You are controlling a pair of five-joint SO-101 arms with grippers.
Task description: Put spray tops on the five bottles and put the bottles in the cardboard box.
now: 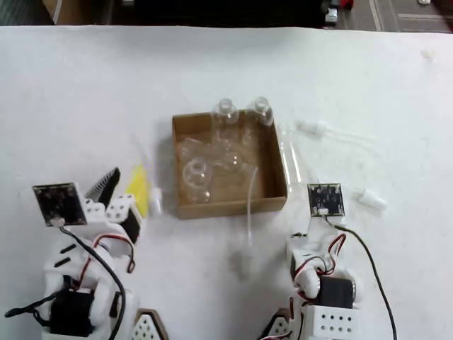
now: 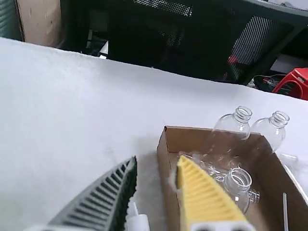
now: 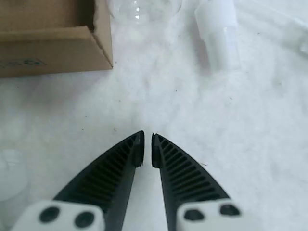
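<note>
The cardboard box (image 1: 230,205) sits mid-table with several clear bottles (image 1: 196,172) lying inside it. Two bottles (image 1: 225,112) (image 1: 260,110) stand upright against its far wall, seen as bottle necks (image 2: 242,114) in the left wrist view. My left gripper (image 1: 126,173) (image 2: 156,166) is open at the box's left, one finger black and one yellow. A white spray top (image 1: 154,202) (image 2: 137,222) lies on the table by the yellow finger. My right gripper (image 3: 147,149) is shut and empty over bare table near the box's front right corner (image 3: 98,45). Beyond it lies a spray top (image 3: 219,38).
Two more spray tops (image 1: 315,129) (image 1: 371,200) lie right of the box. A thin tube (image 1: 251,205) leans over the box's front wall. A clear bottle (image 3: 144,9) lies just off the box's right side. A blurred white piece (image 3: 9,178) lies by the right fingers.
</note>
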